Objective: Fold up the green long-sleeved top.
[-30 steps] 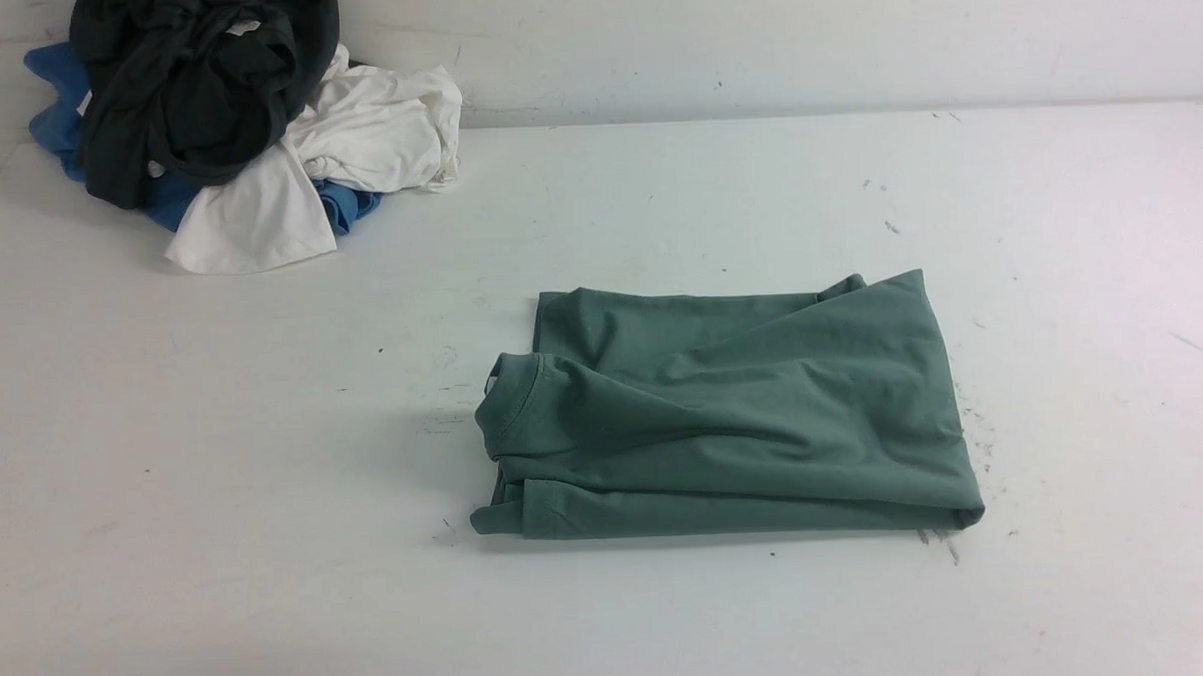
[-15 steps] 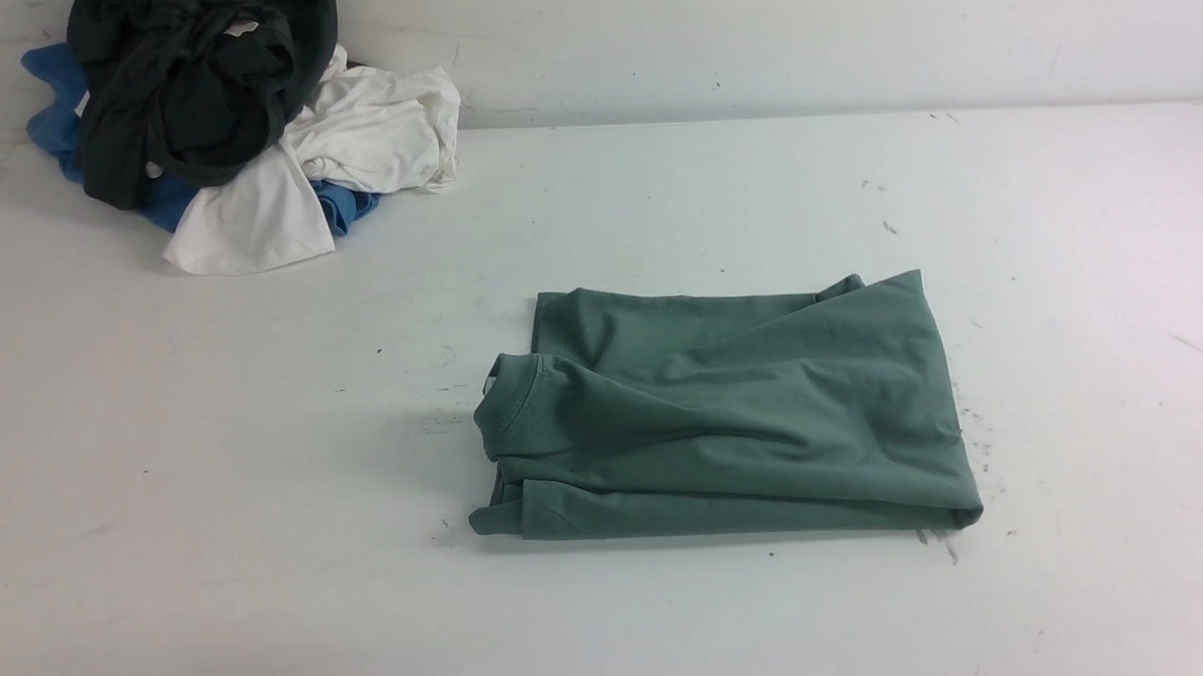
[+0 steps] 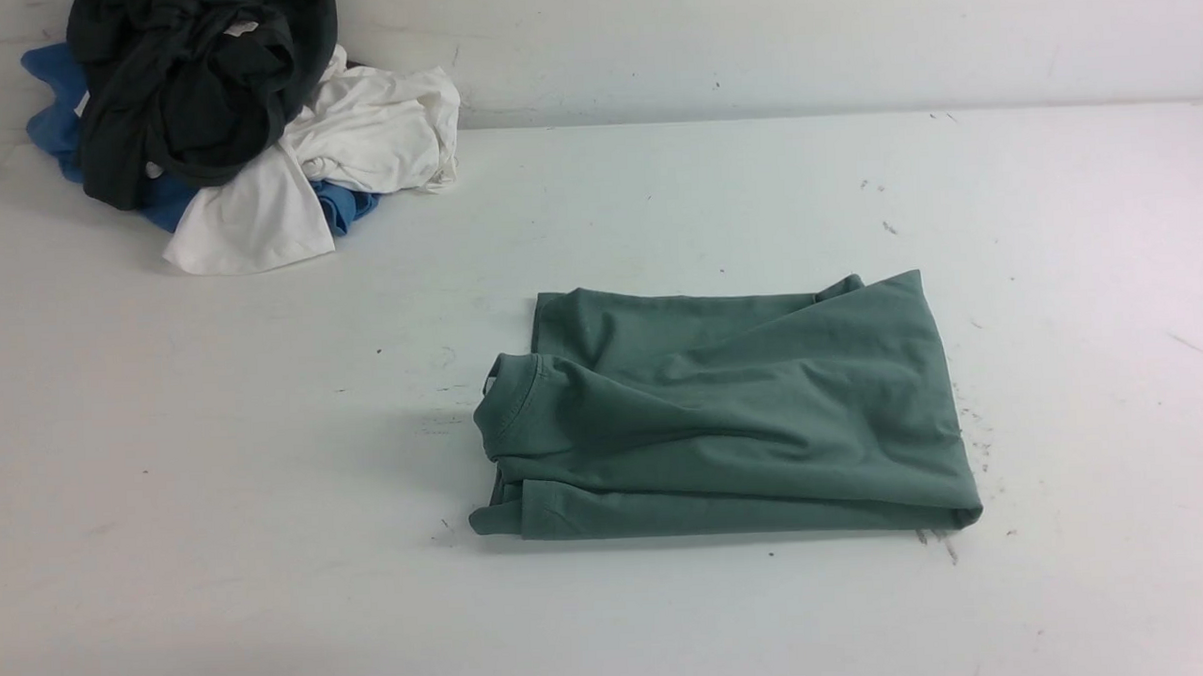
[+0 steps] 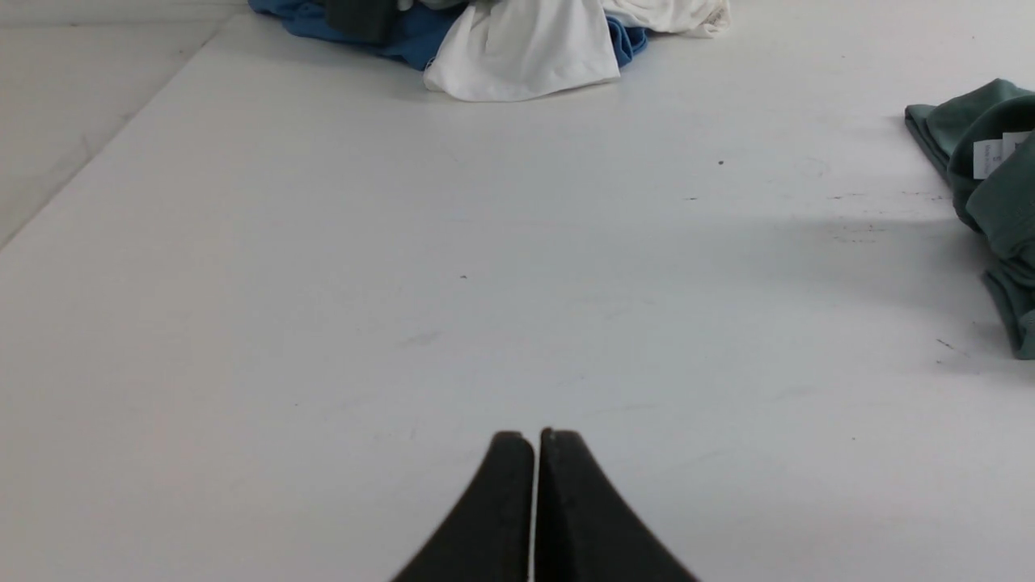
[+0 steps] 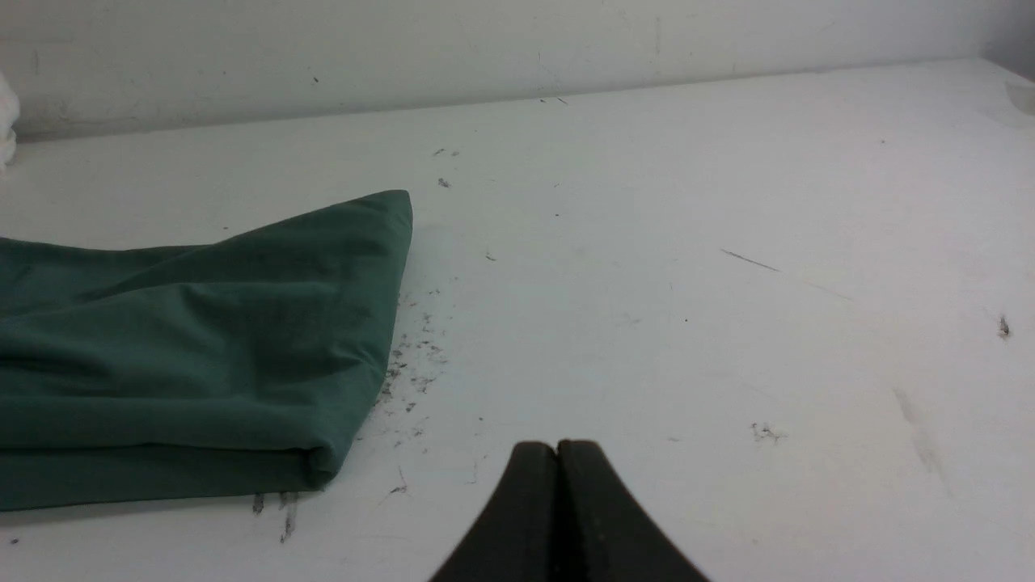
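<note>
The green long-sleeved top [image 3: 735, 423] lies folded into a rough rectangle at the middle of the white table, its ribbed neck at the left end. In the left wrist view its neck end with the white label [image 4: 990, 153] shows at the frame's edge. In the right wrist view its other end [image 5: 202, 347] lies flat on the table. My left gripper [image 4: 535, 436] is shut and empty over bare table, well apart from the top. My right gripper [image 5: 556, 446] is shut and empty too, a short way off the top's folded corner. Neither gripper shows in the front view.
A pile of other clothes sits at the table's far left corner against the wall: a blackish garment [image 3: 192, 82], a white one [image 3: 354, 136] and a blue one [image 3: 53, 107]. The table's left edge [image 4: 105, 145] runs close to that pile. Dark scuff marks [image 5: 412, 364] dot the surface.
</note>
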